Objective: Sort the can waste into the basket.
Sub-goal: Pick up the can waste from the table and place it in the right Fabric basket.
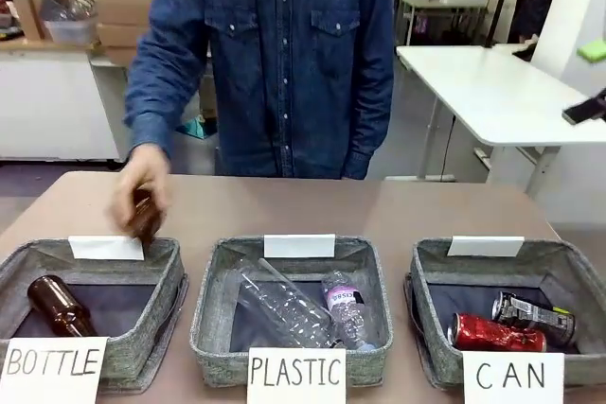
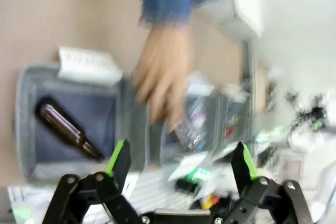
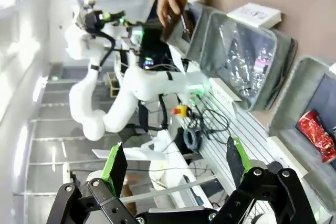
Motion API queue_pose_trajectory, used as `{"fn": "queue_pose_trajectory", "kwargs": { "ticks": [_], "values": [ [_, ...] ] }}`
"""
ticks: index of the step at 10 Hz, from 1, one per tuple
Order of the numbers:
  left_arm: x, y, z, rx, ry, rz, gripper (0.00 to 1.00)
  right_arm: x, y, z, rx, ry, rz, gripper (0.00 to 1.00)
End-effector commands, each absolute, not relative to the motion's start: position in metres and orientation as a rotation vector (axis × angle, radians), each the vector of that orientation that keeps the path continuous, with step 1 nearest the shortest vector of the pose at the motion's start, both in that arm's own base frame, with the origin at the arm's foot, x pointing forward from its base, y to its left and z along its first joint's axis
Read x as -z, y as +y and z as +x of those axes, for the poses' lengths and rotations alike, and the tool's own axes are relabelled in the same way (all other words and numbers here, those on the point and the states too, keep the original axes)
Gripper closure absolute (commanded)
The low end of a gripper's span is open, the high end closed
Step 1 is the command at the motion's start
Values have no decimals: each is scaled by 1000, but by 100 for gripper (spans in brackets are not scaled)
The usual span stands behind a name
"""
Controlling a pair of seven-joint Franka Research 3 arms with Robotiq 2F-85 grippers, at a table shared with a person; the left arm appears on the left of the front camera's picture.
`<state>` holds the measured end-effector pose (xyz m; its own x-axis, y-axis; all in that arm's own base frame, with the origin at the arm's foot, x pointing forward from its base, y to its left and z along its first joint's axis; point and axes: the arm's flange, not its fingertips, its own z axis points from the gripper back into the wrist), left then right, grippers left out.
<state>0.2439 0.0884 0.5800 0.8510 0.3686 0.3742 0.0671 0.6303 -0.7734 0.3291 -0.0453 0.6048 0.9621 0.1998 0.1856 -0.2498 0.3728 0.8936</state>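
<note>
Since each grey bin on the counter (image 1: 284, 201) wears its own sign, you find the CAN basket (image 1: 431, 276) at the right already holding the red can (image 1: 494, 333) and black can (image 1: 530, 314), so both robot hands, left (image 2: 181, 161) and right (image 3: 173, 163), wait spread and empty.

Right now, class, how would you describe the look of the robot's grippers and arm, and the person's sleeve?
The left gripper and right gripper are black linked metal with bright green finger pads. A glossy white, rounded arm shows green lights. The person's sleeve is dark blue denim, cuffed.
</note>
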Motion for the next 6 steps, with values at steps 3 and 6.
{"fn": "queue_pose_trajectory", "kwargs": {
  "ticks": [3,6],
  "values": [
    [-570,59,247,-87,-420,-801,0,-607,-47,325,-314,-51,1130,0],
    [-570,59,247,-87,-420,-801,0,-607,-47,325,-314,-51,1130,0]
  ]
}}
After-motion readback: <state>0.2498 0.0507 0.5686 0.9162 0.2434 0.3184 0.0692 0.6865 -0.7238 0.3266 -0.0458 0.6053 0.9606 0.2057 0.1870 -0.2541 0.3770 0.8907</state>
